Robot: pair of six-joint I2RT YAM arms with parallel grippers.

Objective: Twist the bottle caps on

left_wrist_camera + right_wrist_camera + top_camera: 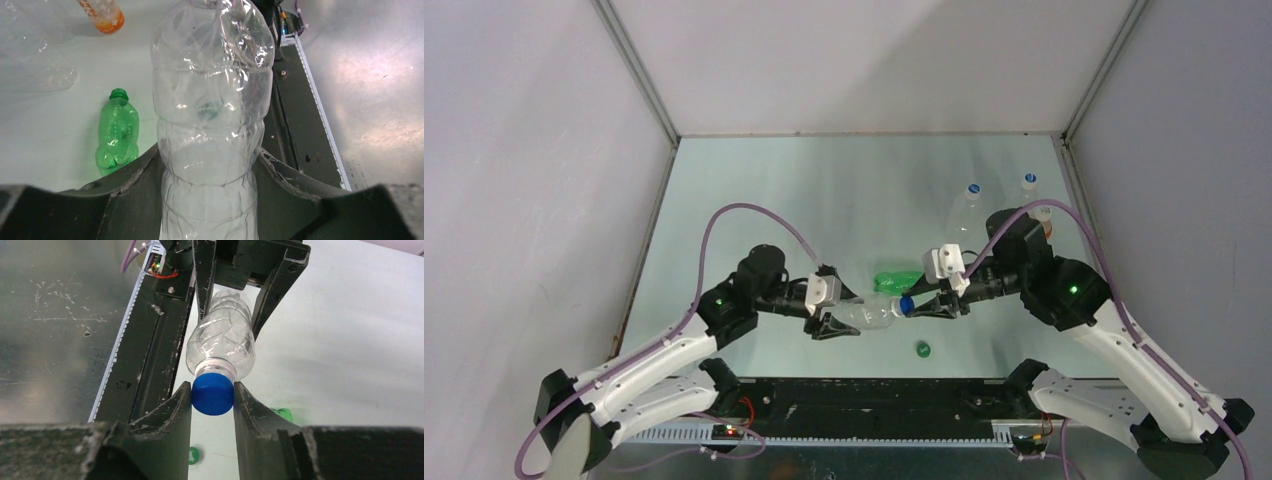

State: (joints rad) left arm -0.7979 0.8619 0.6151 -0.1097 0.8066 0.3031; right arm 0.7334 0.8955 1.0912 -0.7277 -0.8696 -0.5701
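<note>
Your L claw [848, 312] clamps the bottle [874, 313]; R claw [921, 304] pinches blue cap [212, 394] at its neck; green cap [922, 348] on desk [774, 200] near R claw.

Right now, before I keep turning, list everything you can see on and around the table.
clear bottle: 1, transparent, held level above the table's near middle
blue cap: 1, solid blue, at that bottle's mouth
green bottle: 1, green, lying just beyond the held bottle
green cap: 1, green, loose on the table near the front rail
capped clear bottles: 2, transparent with blue caps, far right
orange-tinted bottle end: 1, far right by the right arm; whether it belongs to one of those two is unclear
table: 1, pale green
left gripper: 1, black, closed on the clear bottle
right gripper: 1, black, closed on the blue cap
</note>
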